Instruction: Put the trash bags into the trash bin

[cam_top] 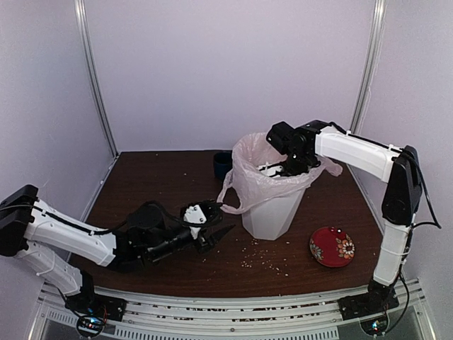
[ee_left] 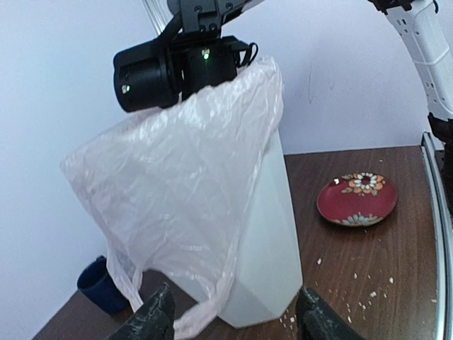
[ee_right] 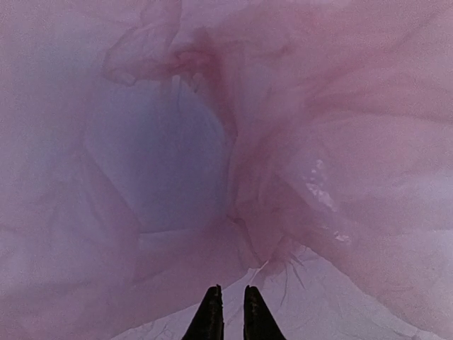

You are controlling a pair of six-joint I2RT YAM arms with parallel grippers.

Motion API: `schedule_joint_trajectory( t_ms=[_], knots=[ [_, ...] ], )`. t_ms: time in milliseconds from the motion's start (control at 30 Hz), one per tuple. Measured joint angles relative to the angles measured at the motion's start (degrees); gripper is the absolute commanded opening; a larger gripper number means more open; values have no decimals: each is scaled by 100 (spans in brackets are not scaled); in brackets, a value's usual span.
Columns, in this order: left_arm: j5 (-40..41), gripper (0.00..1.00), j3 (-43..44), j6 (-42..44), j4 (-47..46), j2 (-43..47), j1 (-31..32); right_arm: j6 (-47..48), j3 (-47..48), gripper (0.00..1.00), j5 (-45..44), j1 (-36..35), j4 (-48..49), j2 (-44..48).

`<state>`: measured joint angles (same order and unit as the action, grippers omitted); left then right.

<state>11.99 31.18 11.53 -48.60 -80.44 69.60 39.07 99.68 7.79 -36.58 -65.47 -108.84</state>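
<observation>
Between the left gripper's (ee_left: 236,292) released jaws hangs the bag's (ee_left: 177,184) loop, bin (ee_left: 272,241) behind; right gripper (ee_right: 231,292), bag all around, is clenched.

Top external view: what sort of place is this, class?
Probably a robot test booth, not a home: plain pale walls and metal posts enclose a brown table, with the left arm and right arm bolted to a rail.
</observation>
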Motion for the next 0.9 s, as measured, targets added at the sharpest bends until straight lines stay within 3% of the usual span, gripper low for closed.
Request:
schedule_joint_trajectory(
  t_ms=[167, 333, 500, 633, 900],
  knots=[
    [131, 59, 1115, 640, -227, -1106, 0, -37, 57, 13, 31, 0, 98, 184],
    [557, 49, 1805, 1012, -275, -2050, 0, -55, 133, 14, 105, 0, 146, 448],
    [1189, 27, 2118, 1228, -393, -2684, -2, -76, 164, 15, 160, 0, 190, 546],
    [1556, 0, 2218, 1360, -625, -2927, -4, -109, 175, 16, 201, 0, 212, 706],
    [1825, 0, 2299, 1521, -1067, -3056, -17, -225, 476, 16, 280, 2, 323, 1185]
  ],
)
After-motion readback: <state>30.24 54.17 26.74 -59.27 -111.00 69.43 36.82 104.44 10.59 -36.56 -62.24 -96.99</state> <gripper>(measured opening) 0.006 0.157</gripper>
